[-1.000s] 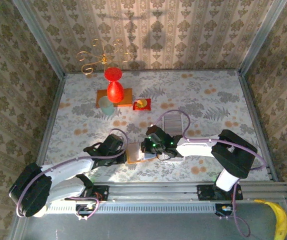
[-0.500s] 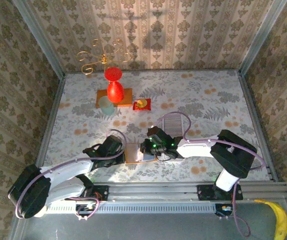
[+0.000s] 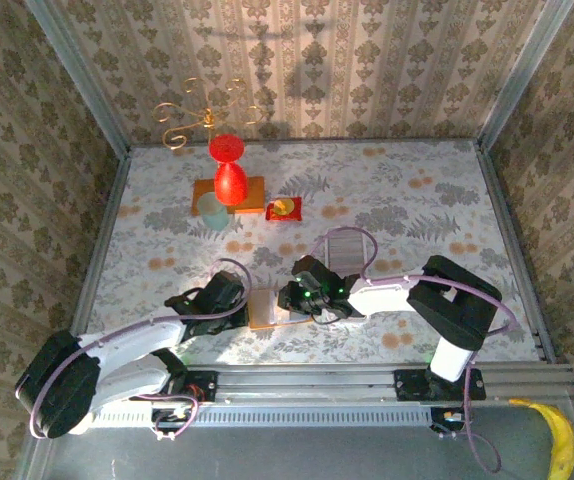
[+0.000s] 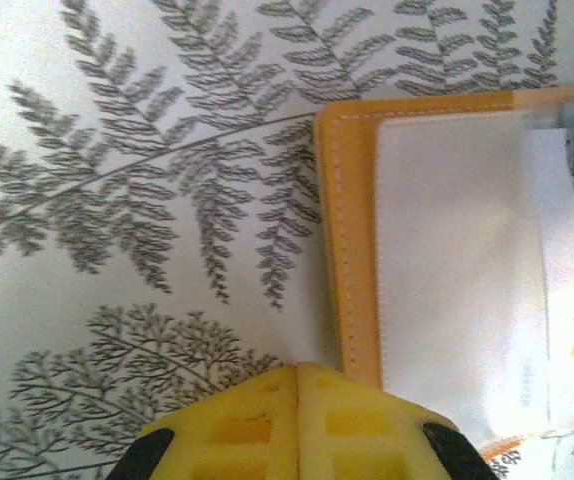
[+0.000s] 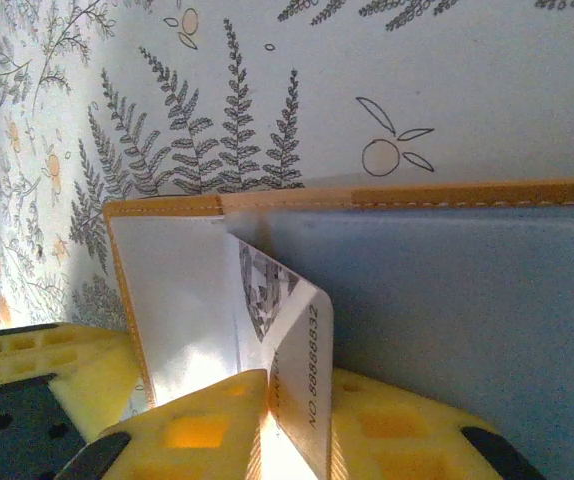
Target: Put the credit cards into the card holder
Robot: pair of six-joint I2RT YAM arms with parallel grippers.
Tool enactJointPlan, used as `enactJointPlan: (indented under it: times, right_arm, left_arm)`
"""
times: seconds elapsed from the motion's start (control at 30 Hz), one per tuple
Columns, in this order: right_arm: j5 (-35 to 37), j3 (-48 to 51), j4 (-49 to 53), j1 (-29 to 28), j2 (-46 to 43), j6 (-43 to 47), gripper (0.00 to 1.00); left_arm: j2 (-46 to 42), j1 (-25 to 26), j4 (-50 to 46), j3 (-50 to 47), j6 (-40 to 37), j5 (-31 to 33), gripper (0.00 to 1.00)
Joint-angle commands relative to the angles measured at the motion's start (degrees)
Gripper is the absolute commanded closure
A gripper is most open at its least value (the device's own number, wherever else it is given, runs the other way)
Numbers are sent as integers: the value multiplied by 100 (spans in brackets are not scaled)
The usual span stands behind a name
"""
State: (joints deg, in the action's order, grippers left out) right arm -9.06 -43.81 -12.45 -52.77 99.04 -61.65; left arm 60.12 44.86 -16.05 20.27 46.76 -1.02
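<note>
Fingers (image 5: 192, 425) of the right gripper (image 5: 270, 392) are sitting nearly closed on a credit card (image 5: 285, 330). One yellow waffle-textured pad is on each face, so it is reading as a pinch on the card's near end; how tight, cannot tell. The card is standing on edge and tilting. Its long axis is running from the fingers at bottom centre of the right wrist frame up toward the middle, with the printed number facing right. Its far end is touching the open card holder (image 5: 447, 300) where the white pocket on the left is meeting the greyish frosted panel on the right. Whether it is under the pocket lip, cannot tell.

The pocket is lying up and left of the fingers. The coming move is probably turning on laying the card flatter and sliding it lengthwise, leftward.

The right arm is the one working the card. The left gripper (image 4: 297, 372) is sitting fully closed with nothing between its pads. Its tips are at the bottom of the left wrist frame, right at the holder's stitched border, maybe pinning it; contact unclear.

The holder is looking like tan-orange leather with white stitching, a flat rectangle. It is lying open on the fern-print tablecloth (image 4: 147, 170) between both grippers, lower centre of the top frame. The card is looking thin, stiff and glossy, with rounded corners.
</note>
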Motion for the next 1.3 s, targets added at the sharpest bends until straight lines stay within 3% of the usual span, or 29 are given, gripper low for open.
enactJointPlan:
  times: [0.0, 0.2, 0.6, 1.03, 1.27]
  right_arm:
    - [106, -153, 557, -18, 171, 135, 76]
    - [175, -210, 718, -22, 225, 231, 72]
    - [263, -521, 1229, -75, 374, 453, 73]
    - [411, -810, 1559, -163, 396, 682, 66]
    - [691, -1014, 2028, -207, 239, 839, 46]
  left_arm:
    - [-159, -82, -593, 138, -27, 412, 91]
    - [-388, -119, -655, 196, 10, 295, 88]
    - [-834, -334, 323, 38, 426, -576, 82]
    - [-4, -350, 1104, -188, 474, -946, 79]
    - [299, -350, 1081, -268, 377, -756, 80]
